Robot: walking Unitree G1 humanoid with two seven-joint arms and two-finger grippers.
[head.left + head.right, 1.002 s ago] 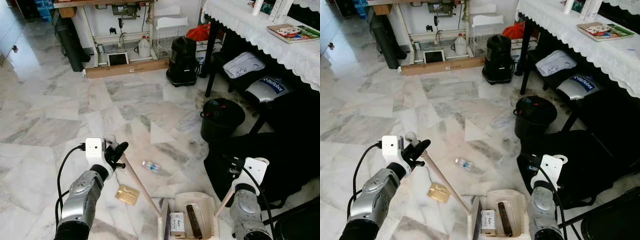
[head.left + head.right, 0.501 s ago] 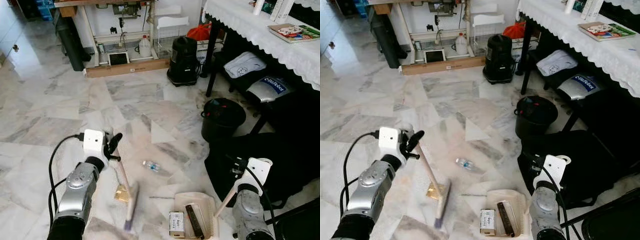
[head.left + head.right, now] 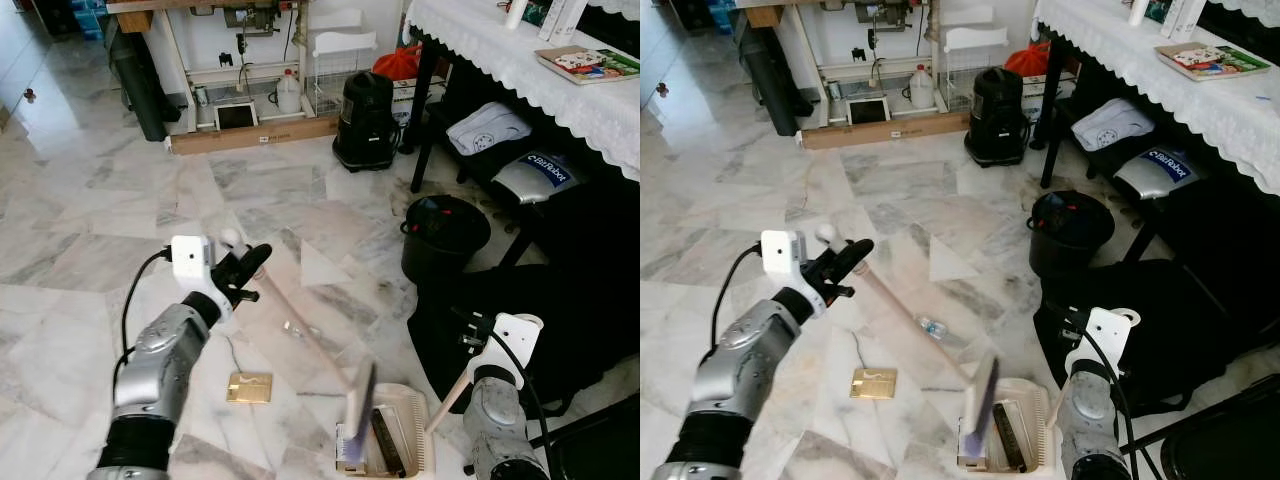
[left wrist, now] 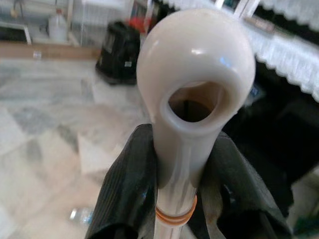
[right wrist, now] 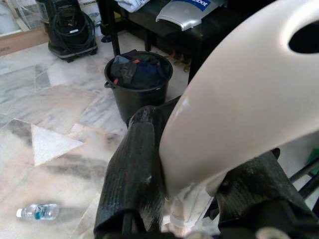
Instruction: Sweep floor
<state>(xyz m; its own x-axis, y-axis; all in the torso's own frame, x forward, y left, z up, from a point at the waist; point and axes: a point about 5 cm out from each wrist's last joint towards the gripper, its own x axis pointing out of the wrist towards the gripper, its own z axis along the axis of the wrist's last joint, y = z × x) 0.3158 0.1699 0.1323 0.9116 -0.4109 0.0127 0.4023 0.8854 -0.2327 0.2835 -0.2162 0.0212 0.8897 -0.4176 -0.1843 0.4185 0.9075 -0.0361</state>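
Broom (image 3: 300, 325) sits in my left gripper (image 3: 243, 270), fingers (image 4: 127, 199) clamped on the shaft just below the looped end cap. Held high up the handle so the long shaft gives reach, I'd say. Shaft runs from the gripper toward 5 o'clock down to the brush head (image 3: 357, 415), which is blurred and sits right at the mouth of the dustpan (image 3: 400, 435). Can't tell if the bristles touch the floor (image 3: 100, 215)

Dustpan is low in the head view, about 6 o'clock, flat on the floor, mouth facing the broom. Dark bar-shaped piece already lying in it. My right gripper (image 5: 197, 174) is closed on the dustpan's cream handle (image 3: 449, 398), which rises to my right wrist at 5 o'clock. Judgement: I hold it steady as a backstop so debris gets pushed in

Still loose on the floor: small plastic bottle (image 3: 931, 327) just beside the broom shaft, and a flat gold packet (image 3: 249, 387) at 7 o'clock of the bottle, well clear of the pan

Pose: left arm extended forward, elbow bent, wrist cocked so the gripper points toward 2 o'clock. Right arm tucked low and close, forearm near vertical

Black bucket (image 3: 444, 235) at 1 o'clock of the pan, next to the tabletop (image 3: 520, 80) leg
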